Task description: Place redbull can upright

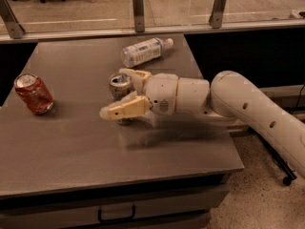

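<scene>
The redbull can (119, 82) stands upright on the grey table (71, 147), near its middle, with its silver pull-tab top facing up. My gripper (113, 93) reaches in from the right and is open around the can. One finger (135, 75) is behind the can and the other finger (125, 110) is in front of it, hiding most of the can's body. A gap shows between the front finger and the can's top.
A dented red can (34, 94) stands at the table's left edge. A clear plastic bottle (144, 51) with a white label lies on its side at the back. A glass-panelled railing (138, 8) runs behind the table. My arm (248, 109) crosses the table's right edge.
</scene>
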